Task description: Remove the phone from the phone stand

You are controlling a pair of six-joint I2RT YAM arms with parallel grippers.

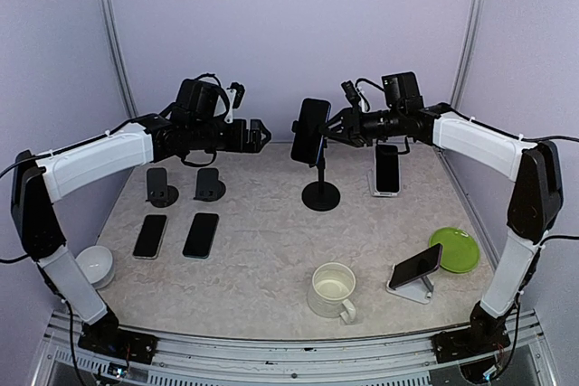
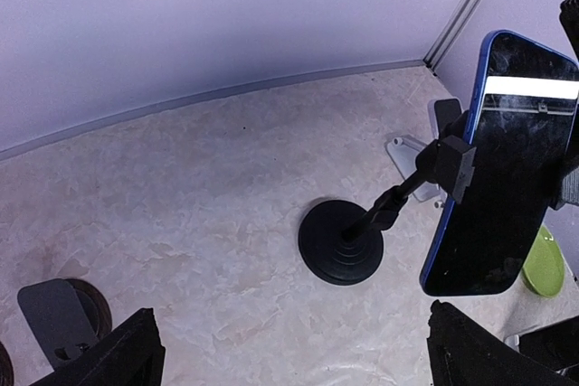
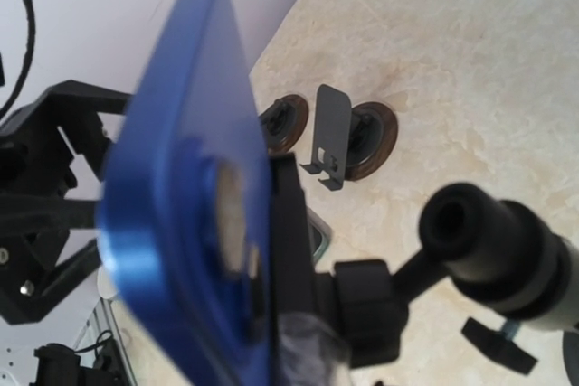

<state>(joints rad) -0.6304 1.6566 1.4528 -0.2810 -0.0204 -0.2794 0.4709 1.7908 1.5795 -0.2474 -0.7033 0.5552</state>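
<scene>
Blue-edged dark phone (image 1: 310,131) clamped in black round-base pole stand (image 1: 320,194), just ahead of my right pincer (image 1: 334,128); whether it grips, unclear. My left pincer (image 1: 261,136) gapes wide, phone beyond it. Risk: clamp resists pull, stand tips, phone drops onto pale marbled surface (image 1: 262,250).

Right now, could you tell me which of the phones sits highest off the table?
The blue phone clamped on the tall black stand, mid-table. The left phones lie flat; the right phones lean in low white stands.
</scene>
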